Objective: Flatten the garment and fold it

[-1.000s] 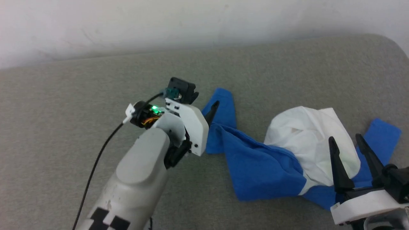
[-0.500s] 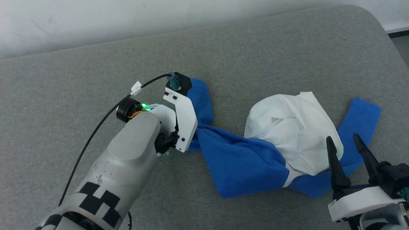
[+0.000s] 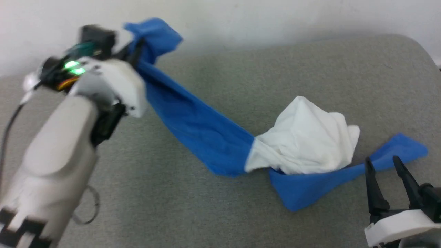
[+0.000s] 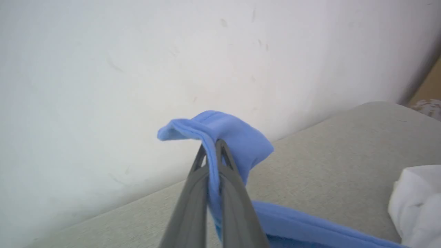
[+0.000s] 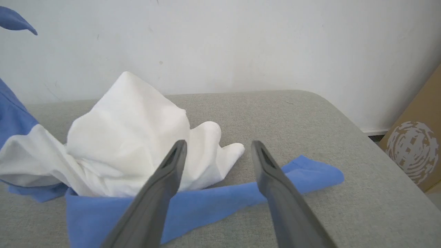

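The garment (image 3: 303,148) is a crumpled shirt with a white body and blue sleeves on the grey cushioned surface (image 3: 241,75). My left gripper (image 3: 136,51) is shut on the cuff end of one blue sleeve (image 4: 220,134) and holds it raised at the far left, so the sleeve stretches tight down to the white bunch (image 5: 131,137). In the left wrist view the fingers (image 4: 193,193) pinch the blue cloth between them. My right gripper (image 3: 382,162) stands open at the lower right, just in front of the other blue sleeve (image 5: 241,196), touching nothing.
A white wall (image 3: 241,20) rises behind the surface. The surface's rounded right corner (image 5: 327,103) drops off toward a brown cardboard box (image 5: 417,148) on the floor. A dark cable (image 3: 10,117) trails from my left wrist.
My left gripper closed on the blue sleeve end and lifted it up and to the left, pulling the sleeve taut and dragging the white bunch. The right gripper stayed open in place.
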Available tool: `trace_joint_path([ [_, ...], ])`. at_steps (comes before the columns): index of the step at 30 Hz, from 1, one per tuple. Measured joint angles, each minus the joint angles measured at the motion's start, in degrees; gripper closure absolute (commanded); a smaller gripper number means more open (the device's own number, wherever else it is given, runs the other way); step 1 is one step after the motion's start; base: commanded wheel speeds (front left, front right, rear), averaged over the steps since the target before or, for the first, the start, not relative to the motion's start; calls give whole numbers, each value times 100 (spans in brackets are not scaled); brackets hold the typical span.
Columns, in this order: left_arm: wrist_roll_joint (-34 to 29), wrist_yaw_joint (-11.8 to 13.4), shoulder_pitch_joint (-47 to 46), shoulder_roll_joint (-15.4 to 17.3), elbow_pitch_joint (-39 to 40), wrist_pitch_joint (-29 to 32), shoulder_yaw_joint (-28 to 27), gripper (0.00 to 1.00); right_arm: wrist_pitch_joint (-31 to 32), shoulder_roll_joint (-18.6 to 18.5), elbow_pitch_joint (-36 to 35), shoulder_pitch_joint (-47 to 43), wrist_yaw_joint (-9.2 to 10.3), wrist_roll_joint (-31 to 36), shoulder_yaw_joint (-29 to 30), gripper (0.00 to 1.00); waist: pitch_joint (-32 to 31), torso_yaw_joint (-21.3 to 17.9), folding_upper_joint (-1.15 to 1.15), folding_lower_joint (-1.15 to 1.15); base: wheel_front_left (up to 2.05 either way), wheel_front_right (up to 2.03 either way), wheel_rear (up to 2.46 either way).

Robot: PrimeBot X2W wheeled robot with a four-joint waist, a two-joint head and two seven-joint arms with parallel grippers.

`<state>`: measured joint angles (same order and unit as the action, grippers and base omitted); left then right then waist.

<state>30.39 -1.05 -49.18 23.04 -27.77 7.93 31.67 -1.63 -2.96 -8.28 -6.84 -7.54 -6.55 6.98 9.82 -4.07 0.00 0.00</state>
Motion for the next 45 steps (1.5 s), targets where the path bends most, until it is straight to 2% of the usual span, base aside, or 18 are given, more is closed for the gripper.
trace_joint_path([
  [4, 205, 832, 1199, 740, 1448, -21, -587, 100, 48, -2, -36, -141, 0, -7, 56, 0, -172, 202, 0, 0, 0, 0, 0],
  [8, 659, 1844, 3180, 1241, 2702, 70, -1324, 100, 69, -2, -70, -266, 0, -13, 133, 0, -327, 390, 0, -1, 0, 0, 0],
  [12, 1163, 2566, 5118, 1306, 3255, -15, -1935, 100, 133, -1, -123, -349, 0, -66, 185, 0, -438, 576, 0, -1, 0, 0, 0],
  [15, 1443, 2854, 6113, 1182, 3365, -159, -2250, 100, 208, -1, -167, -413, 0, -73, 190, 0, -517, 700, 0, -1, 0, 0, 0],
  [17, 1560, 2942, 6541, 1116, 3299, -257, -2396, 100, 250, -1, -196, -420, 0, -73, 181, 0, -579, 762, 0, -1, 0, 0, 0],
  [18, 1630, 2942, 6687, 1067, 3233, -327, -2473, 100, 263, 0, -209, -422, 0, -73, 182, 0, -609, 788, 0, -1, 0, 0, 0],
  [19, 1713, 2940, 6783, 1002, 3176, -385, -2550, 63, 269, -1, -223, -431, 0, -71, 183, 0, -636, 814, 0, -1, 0, 0, 0],
  [20, 1761, 2928, 6855, 970, 3130, -388, -2555, 0, 297, -1, -240, -436, 0, -71, 181, 0, -665, 835, 0, -1, 0, 0, 0],
  [23, 1862, 2729, 6866, 800, 3166, -595, -2548, 0, 328, 0, -296, -438, 0, -53, 159, 0, -727, 874, 0, -1, 0, 0, 0],
  [25, 1705, 2673, 6754, 788, 3297, -755, -2425, 0, 361, -1, -328, -438, 0, -36, 146, 0, -751, 876, 0, 0, 0, 0, 0],
  [29, 1105, 2685, 6221, 805, 3729, -1047, -2075, 0, 404, -2, -390, -433, 0, 27, 70, 0, -752, 822, 0, 0, 0, 0, 0],
  [32, 669, 2659, 5721, 776, 4005, -1079, -1601, 0, 411, 2, -430, -431, 0, 53, 4, 0, -745, 746, 0, 0, 0, 0, 0],
  [34, 432, 2466, 5322, 706, 4066, -978, -1168, 0, 413, -1, -447, -430, 0, 53, 11, 0, -739, 706, 0, 1, 0, 0, 0],
  [37, 279, 2001, 4642, 456, 3936, -639, -459, 0, 419, -1, -446, -420, 0, 53, -16, 0, -725, 649, 0, 0, 0, 0, 0],
  [40, 186, 1559, 4027, 179, 3567, -252, 126, 0, 450, -1, -442, -378, 0, 52, -81, 0, -700, 572, 0, 0, 0, 0, 0],
  [45, 138, 1002, 3263, -171, 2804, 489, 804, 0, 430, -2, -431, -309, 0, 41, -157, 0, -635, 411, 0, 1, 0, 0, 0],
])
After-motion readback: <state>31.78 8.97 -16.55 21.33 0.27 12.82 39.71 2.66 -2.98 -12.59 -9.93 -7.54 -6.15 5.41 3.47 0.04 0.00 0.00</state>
